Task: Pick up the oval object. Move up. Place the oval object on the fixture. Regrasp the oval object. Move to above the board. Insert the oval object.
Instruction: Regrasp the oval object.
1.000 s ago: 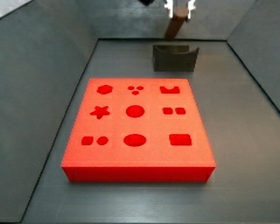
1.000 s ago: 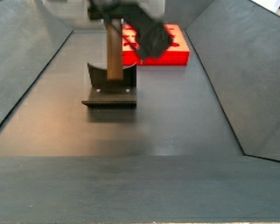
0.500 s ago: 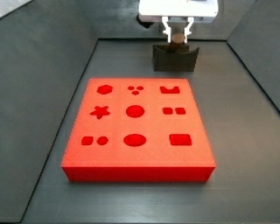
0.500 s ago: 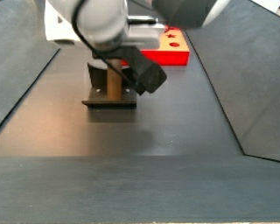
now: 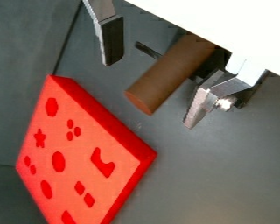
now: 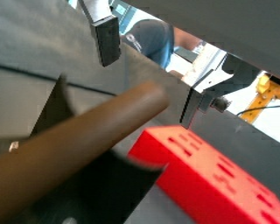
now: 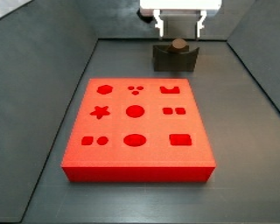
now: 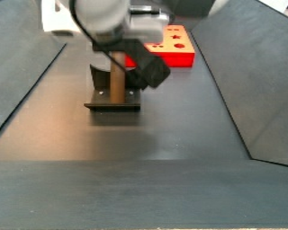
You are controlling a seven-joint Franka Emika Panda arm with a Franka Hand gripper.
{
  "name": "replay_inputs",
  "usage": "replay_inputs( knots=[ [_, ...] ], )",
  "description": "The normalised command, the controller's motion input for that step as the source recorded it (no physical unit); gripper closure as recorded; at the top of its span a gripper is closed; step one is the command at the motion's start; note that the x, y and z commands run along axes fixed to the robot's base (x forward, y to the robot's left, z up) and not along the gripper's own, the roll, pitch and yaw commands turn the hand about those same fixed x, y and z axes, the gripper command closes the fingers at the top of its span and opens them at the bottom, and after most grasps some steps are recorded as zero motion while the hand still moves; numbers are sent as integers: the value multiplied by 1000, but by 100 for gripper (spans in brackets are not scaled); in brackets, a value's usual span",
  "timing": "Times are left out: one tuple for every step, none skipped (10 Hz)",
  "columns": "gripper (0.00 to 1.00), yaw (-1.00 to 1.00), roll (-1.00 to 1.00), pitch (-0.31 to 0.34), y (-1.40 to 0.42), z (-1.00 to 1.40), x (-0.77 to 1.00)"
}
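The oval object (image 7: 175, 44), a brown rod, stands in the notch of the dark fixture (image 7: 174, 59) at the far end of the floor, and shows in the other side view as a brown upright oval object (image 8: 115, 81) on the fixture (image 8: 112, 99). My gripper (image 7: 178, 24) hangs just above it, open. In both wrist views the silver fingers (image 5: 108, 39) stand apart on either side of the oval object (image 5: 166, 74), with a gap on each side. The red board (image 7: 136, 122) lies nearer the front, apart from the fixture.
Grey sloped walls (image 7: 60, 52) enclose the floor on both sides. The board (image 5: 73, 153) shows below the gripper (image 5: 154, 70) in a wrist view, and the board (image 6: 213, 179) shows beside the fixture (image 6: 113, 188) under the gripper (image 6: 152, 68).
The gripper came down with the oval object onto the fixture, then its fingers spread and let go. It has since lifted slightly.
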Motion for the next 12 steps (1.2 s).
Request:
replay_inputs(
  knots=[
    [0,32,85,18,3,1000,-32],
    [0,33,70,42,6,1000,-35],
    [0,26,59,62,10,870,-31],
    [0,14,48,79,14,680,-28],
    [0,-3,36,87,16,424,-21],
    [0,-12,-36,-59,0,0,-1000],
    [0,-17,-45,-75,-1,-57,-1000],
    [0,-24,-42,-128,-1,-40,-1000],
    [0,-8,-28,-146,-4,-17,-1000],
    [0,23,-21,-162,-5,-21,-1000],
    [0,35,-17,-172,-5,-20,-1000],
    [0,62,-5,-184,-11,-12,-1000]
  ],
)
